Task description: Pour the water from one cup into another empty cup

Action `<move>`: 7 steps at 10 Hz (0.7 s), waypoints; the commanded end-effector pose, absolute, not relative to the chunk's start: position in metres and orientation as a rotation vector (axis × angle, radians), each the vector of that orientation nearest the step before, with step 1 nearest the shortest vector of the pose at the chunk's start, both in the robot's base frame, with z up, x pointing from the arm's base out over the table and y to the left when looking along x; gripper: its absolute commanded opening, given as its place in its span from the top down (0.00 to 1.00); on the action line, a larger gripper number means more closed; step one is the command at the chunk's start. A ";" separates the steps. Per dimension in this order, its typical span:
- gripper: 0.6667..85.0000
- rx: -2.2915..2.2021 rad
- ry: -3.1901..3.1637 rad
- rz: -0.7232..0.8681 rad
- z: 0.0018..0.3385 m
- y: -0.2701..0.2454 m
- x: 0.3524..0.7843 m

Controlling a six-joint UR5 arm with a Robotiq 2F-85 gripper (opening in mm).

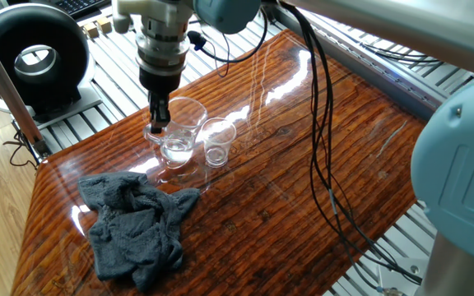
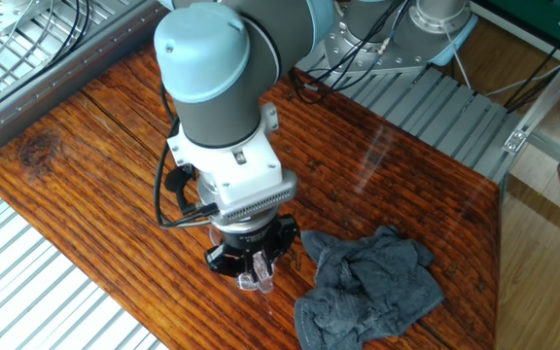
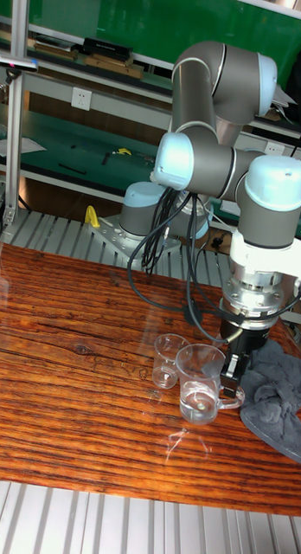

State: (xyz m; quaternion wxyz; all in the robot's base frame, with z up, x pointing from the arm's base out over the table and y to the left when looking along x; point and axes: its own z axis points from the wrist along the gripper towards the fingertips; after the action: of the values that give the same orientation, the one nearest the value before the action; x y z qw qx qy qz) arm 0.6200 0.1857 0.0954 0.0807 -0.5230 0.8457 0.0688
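The clear glass mug (image 1: 179, 130) (image 3: 201, 385) is held upright, with a shallow layer of water (image 1: 177, 151) (image 3: 199, 404) in its bottom. My gripper (image 1: 158, 117) (image 3: 233, 374) points straight down and is shut on the mug's side handle (image 3: 230, 399). The small empty tumbler (image 1: 218, 141) (image 3: 168, 360) stands right beside the mug, almost touching it. In the other fixed view my gripper (image 2: 257, 279) and wrist hide nearly all of both glasses. Whether the mug's base touches the wooden table I cannot tell.
A crumpled grey cloth (image 1: 134, 226) (image 2: 367, 287) (image 3: 277, 402) lies close to the mug on the handle side. Black cables (image 1: 323, 140) hang over the table's middle. A black ring-shaped device (image 1: 35, 53) sits off the table on the slatted metal bench (image 1: 97, 111).
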 end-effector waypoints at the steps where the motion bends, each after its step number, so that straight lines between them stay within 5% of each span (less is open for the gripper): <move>1: 0.92 -1.567 2.511 0.253 0.097 0.193 0.619; 7: 0.79 -1.556 2.367 0.328 0.108 0.220 0.636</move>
State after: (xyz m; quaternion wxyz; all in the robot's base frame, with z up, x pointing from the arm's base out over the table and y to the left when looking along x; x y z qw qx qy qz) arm 0.6268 0.2106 0.1020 0.1175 -0.5358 0.8296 0.1041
